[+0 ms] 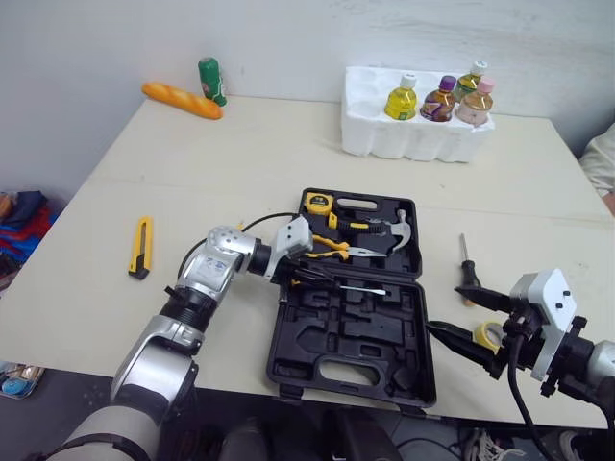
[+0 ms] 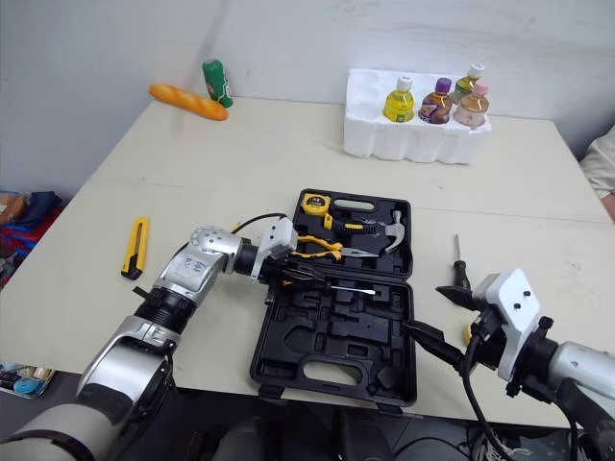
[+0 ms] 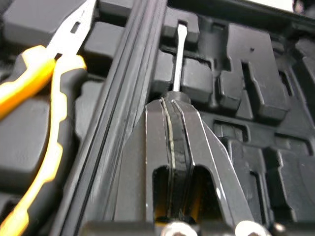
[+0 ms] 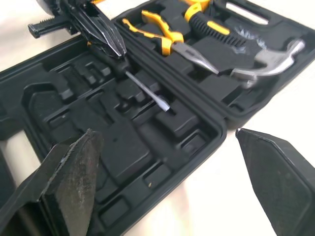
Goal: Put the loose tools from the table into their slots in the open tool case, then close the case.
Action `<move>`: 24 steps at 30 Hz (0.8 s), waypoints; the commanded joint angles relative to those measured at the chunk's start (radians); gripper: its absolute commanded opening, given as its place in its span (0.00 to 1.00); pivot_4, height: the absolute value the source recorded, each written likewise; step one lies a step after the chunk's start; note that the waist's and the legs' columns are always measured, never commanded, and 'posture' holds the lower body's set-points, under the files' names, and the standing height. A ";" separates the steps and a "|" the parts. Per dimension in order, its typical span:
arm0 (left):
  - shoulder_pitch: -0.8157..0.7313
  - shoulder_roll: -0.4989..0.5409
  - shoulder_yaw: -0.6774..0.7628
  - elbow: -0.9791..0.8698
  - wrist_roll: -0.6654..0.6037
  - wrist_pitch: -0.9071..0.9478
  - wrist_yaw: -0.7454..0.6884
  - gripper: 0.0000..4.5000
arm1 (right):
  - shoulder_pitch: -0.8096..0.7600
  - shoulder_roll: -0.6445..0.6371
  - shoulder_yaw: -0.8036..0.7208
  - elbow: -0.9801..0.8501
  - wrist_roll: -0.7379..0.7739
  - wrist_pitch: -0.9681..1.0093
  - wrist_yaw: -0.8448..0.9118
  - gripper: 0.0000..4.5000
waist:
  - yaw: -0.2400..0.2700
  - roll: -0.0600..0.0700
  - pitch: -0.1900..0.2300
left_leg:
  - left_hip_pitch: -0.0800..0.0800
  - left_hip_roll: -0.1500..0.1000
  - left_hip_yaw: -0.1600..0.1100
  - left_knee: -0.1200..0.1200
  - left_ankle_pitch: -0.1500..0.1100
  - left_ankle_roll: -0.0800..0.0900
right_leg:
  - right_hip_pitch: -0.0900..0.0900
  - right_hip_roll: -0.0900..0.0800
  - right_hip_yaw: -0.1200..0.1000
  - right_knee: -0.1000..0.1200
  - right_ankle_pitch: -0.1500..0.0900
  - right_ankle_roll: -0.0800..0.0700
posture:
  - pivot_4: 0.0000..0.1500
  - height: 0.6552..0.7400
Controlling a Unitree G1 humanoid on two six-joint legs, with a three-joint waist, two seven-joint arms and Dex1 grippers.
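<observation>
An open black tool case (image 1: 384, 336) lies at the centre of a pale table (image 1: 240, 163), its two halves spread flat. The far half, nearer the top of the frame, holds a yellow tape measure (image 1: 318, 203), yellow-handled pliers (image 1: 336, 248) and a steel claw hammer (image 1: 399, 230). The near half shows bare moulded slots. The left gripper (image 1: 332, 280) reaches in from the left of the frame, over the case's hinge. Its black fingers are clamped together on a flat-blade screwdriver (image 1: 363, 288), whose thin silver shaft points to the right across the near half. The handle is buried between the fingers, and whether the blade tip touches the moulding cannot be told. The right gripper (image 1: 445, 309) sits at the lower right of the frame, just beside the case's right edge, with its two fingers spread wide apart and nothing between them. A yellow tape roll (image 1: 488, 335) is partly hidden behind it. A second screwdriver (image 1: 465, 259) lies on the table right of the case, and a yellow utility knife (image 1: 141, 246) lies well to the left. Along the top of the frame stand a white foam tray (image 1: 384, 139) of bottles, a bread loaf (image 1: 183, 100) and a green can (image 1: 211, 80). A person's sleeve (image 1: 601, 163) is cut off by the right edge.
</observation>
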 commanded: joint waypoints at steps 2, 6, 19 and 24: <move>0.013 0.000 -0.078 0.029 0.076 -0.039 -0.017 0.00 | 0.031 0.021 -0.027 -0.056 -0.020 -0.027 -0.019 1.00 | -0.001 0.000 0.000 | 0.001 0.000 0.000 0.000 -0.001 0.001 | 0.001 0.000 0.000 0.001 0.000 0.000 | 1.00 0.93; 0.009 -0.013 -0.117 0.072 0.132 -0.067 0.011 0.00 | 0.056 0.041 -0.031 -0.086 -0.021 -0.026 -0.039 1.00 | 0.001 0.000 0.000 | 0.004 0.000 0.000 0.000 -0.002 0.004 | 0.003 0.000 0.000 0.002 0.000 0.000 | 1.00 0.93; 0.005 -0.018 -0.216 0.173 0.261 -0.119 0.052 0.00 | 0.146 0.077 -0.057 -0.133 -0.029 -0.039 -0.067 1.00 | -0.001 0.004 -0.013 | 0.012 0.000 -0.003 -0.003 -0.005 0.012 | 0.029 -0.004 -0.002 -0.021 0.001 -0.005 | 1.00 0.93; -0.006 -0.035 -0.150 0.162 0.189 -0.079 0.040 0.00 | 0.135 0.072 -0.041 -0.117 -0.046 -0.048 -0.072 1.00 | 0.001 0.005 -0.015 | 0.012 -0.001 -0.003 -0.003 -0.007 0.014 | 0.031 -0.006 -0.002 -0.024 -0.001 -0.009 | 1.00 0.93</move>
